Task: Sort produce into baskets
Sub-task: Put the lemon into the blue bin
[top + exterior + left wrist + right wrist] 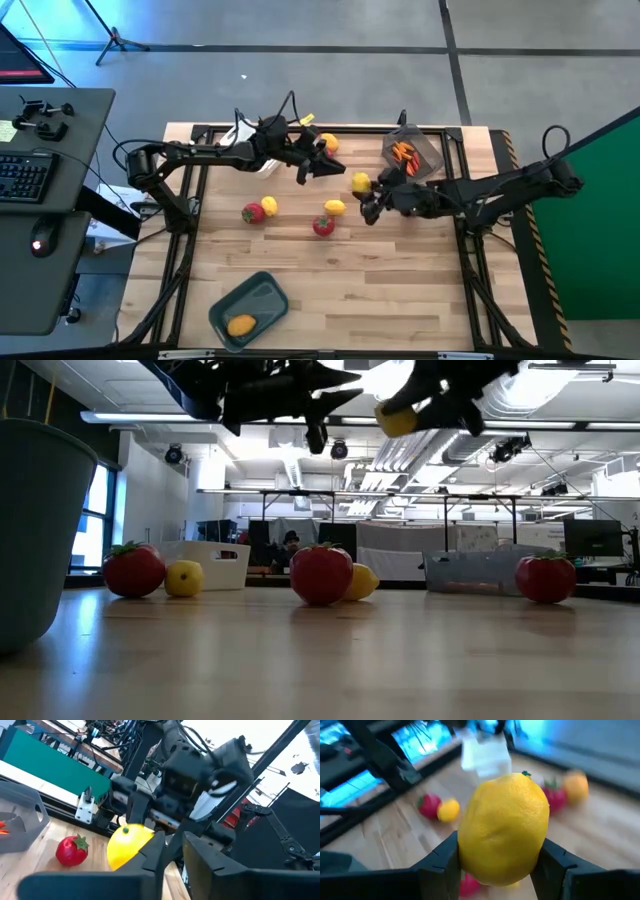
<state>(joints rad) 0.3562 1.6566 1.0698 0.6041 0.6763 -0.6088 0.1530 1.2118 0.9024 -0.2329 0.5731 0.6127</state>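
The sorting is judged partly done: orange-red pieces (403, 152) lie in the smoky basket (432, 150), one yellow fruit (241, 325) in the grey-blue basket (270, 293), a lemon (503, 827) is gripped aloft by the right tool (497, 857), the left tool (322, 167) is nearly closed and empty, and several fruits are left on the bench (400, 290).
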